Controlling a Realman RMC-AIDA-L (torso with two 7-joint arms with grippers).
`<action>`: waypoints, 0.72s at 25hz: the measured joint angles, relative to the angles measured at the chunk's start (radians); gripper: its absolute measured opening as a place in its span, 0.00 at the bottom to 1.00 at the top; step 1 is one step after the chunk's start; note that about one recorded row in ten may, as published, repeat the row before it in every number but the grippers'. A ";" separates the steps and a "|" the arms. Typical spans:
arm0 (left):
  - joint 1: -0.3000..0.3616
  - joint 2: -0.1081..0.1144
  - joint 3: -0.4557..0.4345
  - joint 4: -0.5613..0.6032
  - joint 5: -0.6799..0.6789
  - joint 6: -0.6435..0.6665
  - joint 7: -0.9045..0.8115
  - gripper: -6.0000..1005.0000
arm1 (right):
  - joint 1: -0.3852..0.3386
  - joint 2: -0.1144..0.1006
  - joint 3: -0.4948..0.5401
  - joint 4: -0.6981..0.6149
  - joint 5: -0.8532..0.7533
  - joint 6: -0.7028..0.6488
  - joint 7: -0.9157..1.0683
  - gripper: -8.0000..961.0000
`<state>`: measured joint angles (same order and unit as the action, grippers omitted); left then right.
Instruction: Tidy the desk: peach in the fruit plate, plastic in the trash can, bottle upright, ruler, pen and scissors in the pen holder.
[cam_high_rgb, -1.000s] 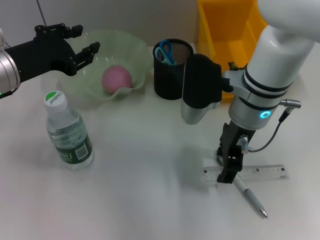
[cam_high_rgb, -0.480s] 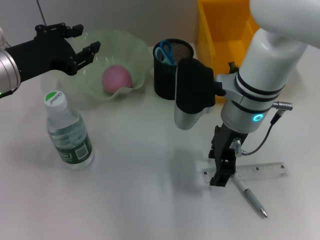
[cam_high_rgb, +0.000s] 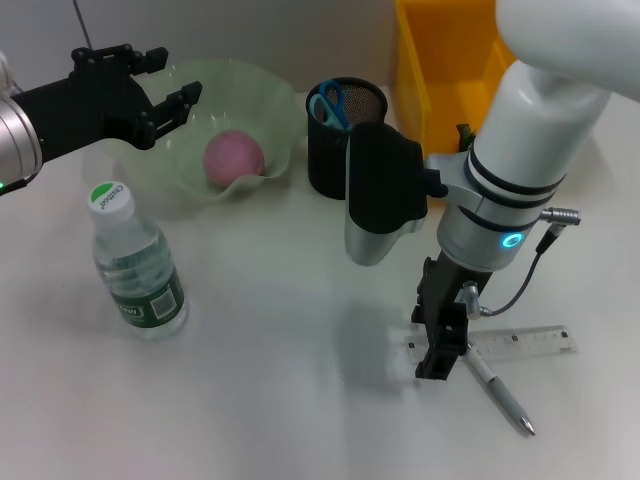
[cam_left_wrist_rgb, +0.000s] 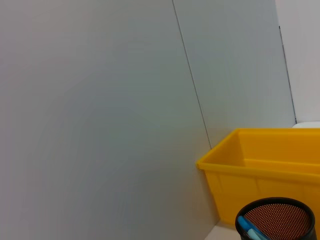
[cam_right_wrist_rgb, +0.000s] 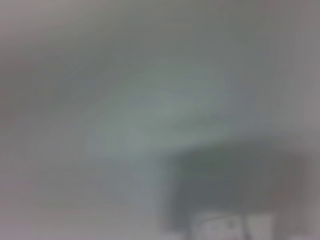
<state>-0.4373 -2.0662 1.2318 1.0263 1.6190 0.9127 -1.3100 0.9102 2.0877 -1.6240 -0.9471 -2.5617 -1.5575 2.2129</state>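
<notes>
From the head view, the right tool (cam_high_rgb: 441, 352) stands nose-down on the near end of the clear ruler (cam_high_rgb: 510, 342), which lies flat on the white table (cam_high_rgb: 280, 400) with the pen (cam_high_rgb: 503, 394) crossing just beside and under it; whether the fingers are apart or closed on the ruler I cannot tell from here. The ruler looks thin, stiff, light and slick, lying flush with the table, so I judge it hard to pinch from above; taking it across its narrow width near that end, or tipping up an edge, seems the better hold. The pen is slim and round and likely to roll. The left tool (cam_high_rgb: 165, 100) hovers with fingers spread over the rim of the fruit plate (cam_high_rgb: 265, 95), where the peach (cam_high_rgb: 234, 156) already sits. The bottle (cam_high_rgb: 135, 262) stands upright; its white cap carries a green patch and dark lettering too small to read surely, and the label's print is illegible. The scissors (cam_high_rgb: 328, 102) are in the mesh pen holder (cam_high_rgb: 340, 150), next to the yellow trash can (cam_high_rgb: 450, 60). The left wrist view shows only a wall, the trash can and the pen holder's rim. The right wrist view is a grey blur that shows nothing nameable.
</notes>
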 joint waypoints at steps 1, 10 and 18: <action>0.000 0.000 0.000 0.000 0.000 0.000 0.000 0.50 | 0.000 0.000 0.000 0.001 0.000 0.000 0.000 0.72; 0.000 0.000 0.000 0.000 0.001 0.000 0.000 0.50 | 0.001 0.000 -0.011 0.011 0.000 0.003 -0.001 0.72; 0.001 0.000 0.000 0.000 0.001 0.002 0.000 0.50 | 0.001 0.000 -0.011 0.013 -0.006 0.010 0.003 0.71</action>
<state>-0.4361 -2.0662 1.2317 1.0262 1.6199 0.9150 -1.3100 0.9114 2.0877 -1.6352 -0.9336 -2.5678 -1.5473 2.2157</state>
